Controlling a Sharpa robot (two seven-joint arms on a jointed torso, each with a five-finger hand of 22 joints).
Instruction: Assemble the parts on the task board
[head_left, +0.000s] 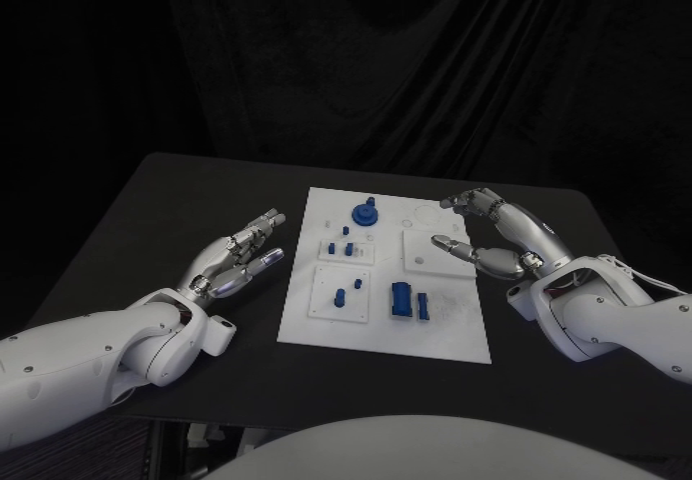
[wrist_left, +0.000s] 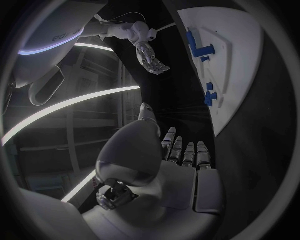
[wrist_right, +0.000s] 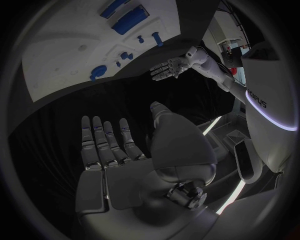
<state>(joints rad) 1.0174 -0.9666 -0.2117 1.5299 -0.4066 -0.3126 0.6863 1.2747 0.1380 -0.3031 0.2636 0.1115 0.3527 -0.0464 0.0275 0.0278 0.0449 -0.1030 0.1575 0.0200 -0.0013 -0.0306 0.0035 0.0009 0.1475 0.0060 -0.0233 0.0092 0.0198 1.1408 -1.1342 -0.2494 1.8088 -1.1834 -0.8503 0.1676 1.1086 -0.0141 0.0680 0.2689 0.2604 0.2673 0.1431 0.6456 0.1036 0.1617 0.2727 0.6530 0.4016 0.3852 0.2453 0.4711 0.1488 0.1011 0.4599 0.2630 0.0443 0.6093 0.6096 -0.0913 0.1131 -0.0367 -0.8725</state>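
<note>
A: What is on the far left?

B: The left hand (head_left: 241, 255). It rests over the black bench (head_left: 144, 215), just beside the left edge of the task board (head_left: 447, 330). Its fingers (head_left: 268, 217) are spread out flat and hold nothing.

A: Is it touching the board?

B: No. There is a strip of dark bench between them. The left wrist view shows the same thing: the fingers (wrist_left: 185, 150) lie straight, and the white board (wrist_left: 240, 60) is off to the side.

A: What is on the board?

B: Small blue parts. Near the far end stands a round blue part (head_left: 366, 213) with a knob on top. Below it are some tiny blue pegs (head_left: 343, 246). Nearer to the robot there is one more blue peg (head_left: 340, 295), and right of that a tall blue block (head_left: 401, 299) with a thin blue piece (head_left: 426, 304) next to it.

A: Is anything in the way of the parts?

B: No hand covers them. They all sit apart from the hands.

A: And on the right?

B: The right hand (head_left: 493, 237). It sits at the right edge of the board, near the far end. Its fingers (head_left: 464, 199) are apart and a bit bent, with nothing in them. One fingertip reaches over the white edge. It does not touch.

A: What about the room?

B: A dark curtain (head_left: 433, 80) hangs behind the bench.
</note>
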